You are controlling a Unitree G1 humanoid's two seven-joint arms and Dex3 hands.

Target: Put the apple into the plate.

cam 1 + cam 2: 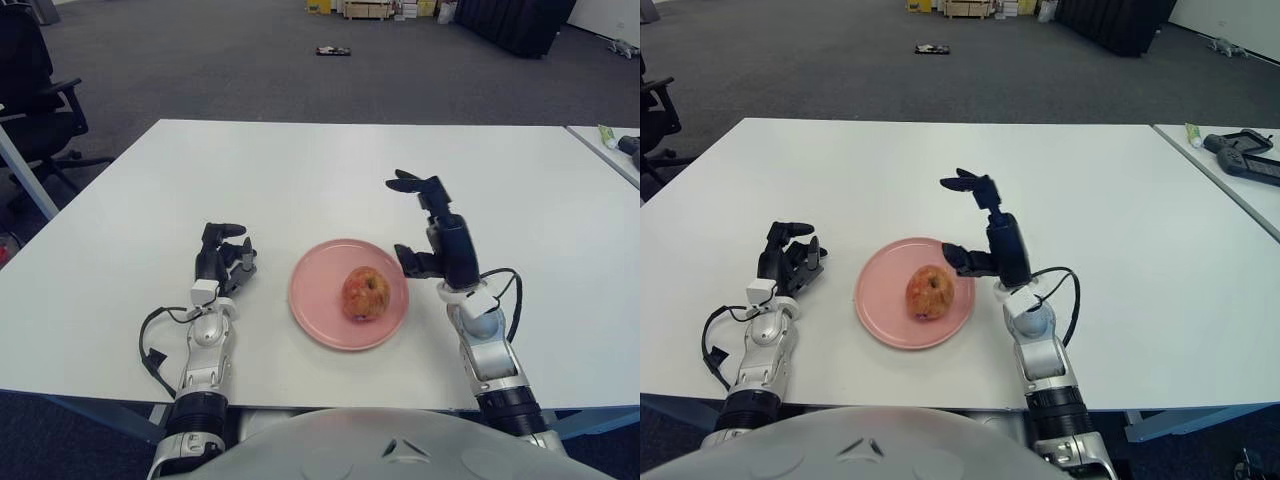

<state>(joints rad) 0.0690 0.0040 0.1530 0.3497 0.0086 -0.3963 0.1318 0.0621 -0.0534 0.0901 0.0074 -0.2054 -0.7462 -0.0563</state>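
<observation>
In the left eye view I have the apple [366,293] sitting on the pink plate [313,298], a little right of the plate's middle, with nothing touching it. My right hand [432,228] is raised just beside the plate's right edge, fingers spread and holding nothing; the thumb points toward the apple but there is clear space between them. I judge the placing itself done, since the fruit rests wholly inside the rim and the hand stands clear (upright like that, it cannot nudge the apple on its way off). My left hand [222,260] shows to the left of the plate, idle, its fingers curled around nothing. The white surface [300,170] carries little else near the work.

In the right eye view the apple [929,291] reads the same, but the gap between it and the right hand [985,226] looks narrower, though pink plate [880,300] shows between thumb and fruit. This view also takes in more of the neighbouring table on the far right, with a dark device [1247,158] lying on it, which the other eye cuts off at the frame edge. The left eye, in turn, shows an office chair [35,95] at the far left that this one barely catches.
</observation>
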